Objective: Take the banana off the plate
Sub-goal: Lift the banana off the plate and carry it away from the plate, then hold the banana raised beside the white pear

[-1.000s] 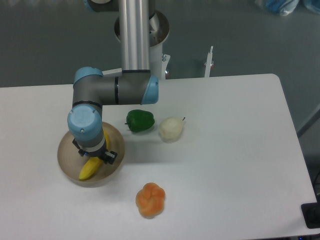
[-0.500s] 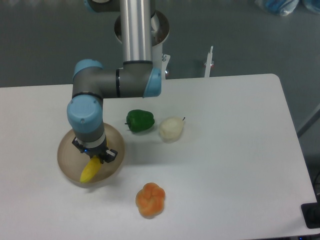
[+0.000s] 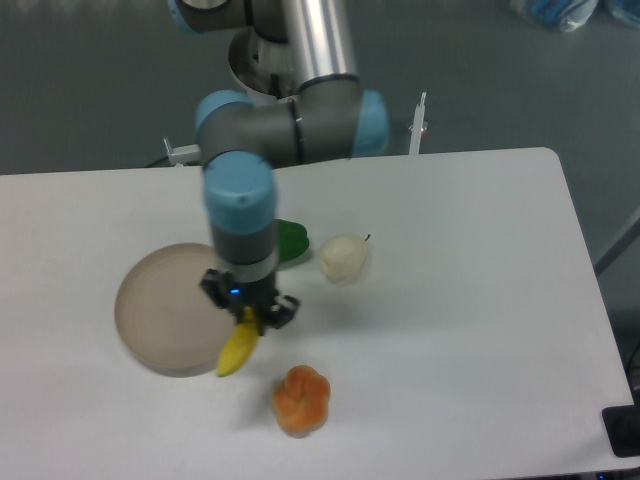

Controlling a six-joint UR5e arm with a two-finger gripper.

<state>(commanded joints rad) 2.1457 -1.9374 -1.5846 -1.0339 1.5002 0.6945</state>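
While the gripper (image 3: 249, 308) clamps its jaws on the upper end of the banana (image 3: 238, 349), the fruit hangs slanted toward the lower left, bright yellow, smooth and gently curved, its lower tip overlapping the right rim of the plate (image 3: 165, 308) in the left-centre of the frame. That round beige-tan plate sits on the white table (image 3: 460, 330) with nothing visible inside it. Just below and right of the banana lies an orange knotted piece (image 3: 301, 398). A green pepper (image 3: 292, 241) peeks out behind the arm, beside a pale pear-like fruit (image 3: 343, 258).
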